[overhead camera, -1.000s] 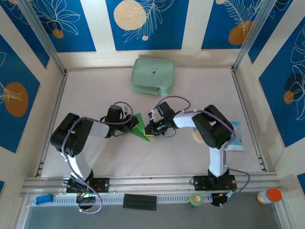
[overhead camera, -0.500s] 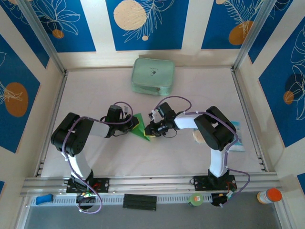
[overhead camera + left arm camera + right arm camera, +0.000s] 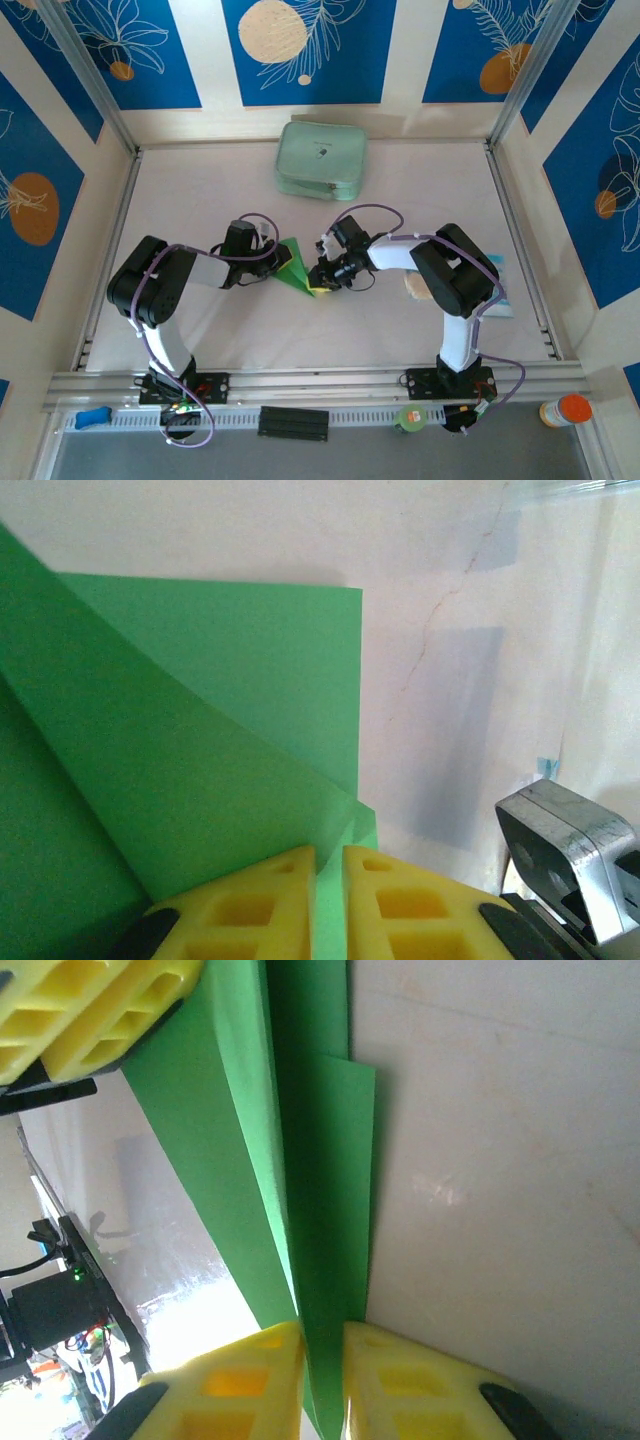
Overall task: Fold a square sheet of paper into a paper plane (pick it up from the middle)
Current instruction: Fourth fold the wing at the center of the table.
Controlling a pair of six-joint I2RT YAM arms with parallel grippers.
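At mid-desk (image 3: 420, 190), well apart from mint zip pouch (image 3: 320, 160), found partly folded green paper sheet (image 3: 295, 266) pinched from both sides. Logged left gripper (image 3: 328, 880) clamped on a layered corner, yellow fingers (image 3: 250, 910) pressed against paper. Logged right gripper (image 3: 322, 1370) clamped on opposite end, beside a long crease. Noted overlapping flaps.

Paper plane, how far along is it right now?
Done: the green paper already shows layered diagonal folds. In hand: the left gripper and right gripper each pinch an edge of it. Left: no finished dart shape yet, so probably more creasing.
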